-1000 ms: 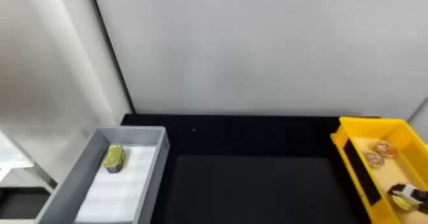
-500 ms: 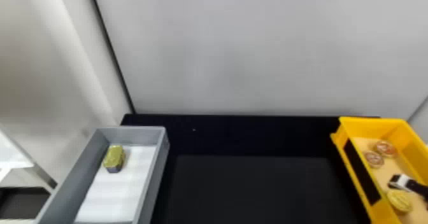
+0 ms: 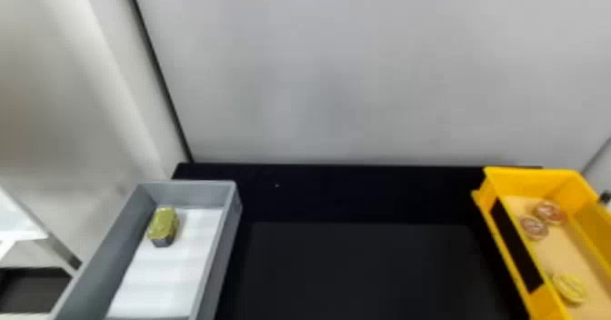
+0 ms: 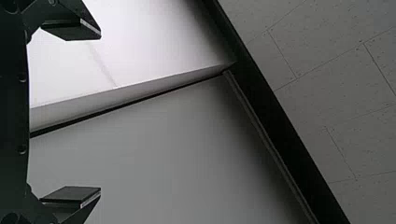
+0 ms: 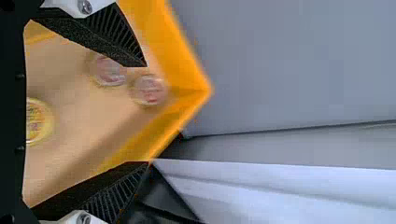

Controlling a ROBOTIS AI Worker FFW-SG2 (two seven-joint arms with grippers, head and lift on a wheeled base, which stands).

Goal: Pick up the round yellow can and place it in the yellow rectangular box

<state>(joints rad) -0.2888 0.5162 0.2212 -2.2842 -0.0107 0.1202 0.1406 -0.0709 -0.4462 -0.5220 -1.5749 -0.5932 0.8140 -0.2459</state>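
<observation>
Matte tabletop (image 3: 363, 269); round yellow can (image 3: 569, 288).

R gripper (image 3: 605, 198) was over yellow can (image 3: 569, 288), then just beside it; now it's well apart, out by box's (image 3: 527, 178) R rim, w/ can top fully uncovered vs. partly hidden b4.

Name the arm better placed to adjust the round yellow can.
Right, likely: its open tool is at the yellow rectangular box holding the round yellow can; the left tool faces walls.

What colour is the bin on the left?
Grey, with a white bottom; the head view shows it best.
</observation>
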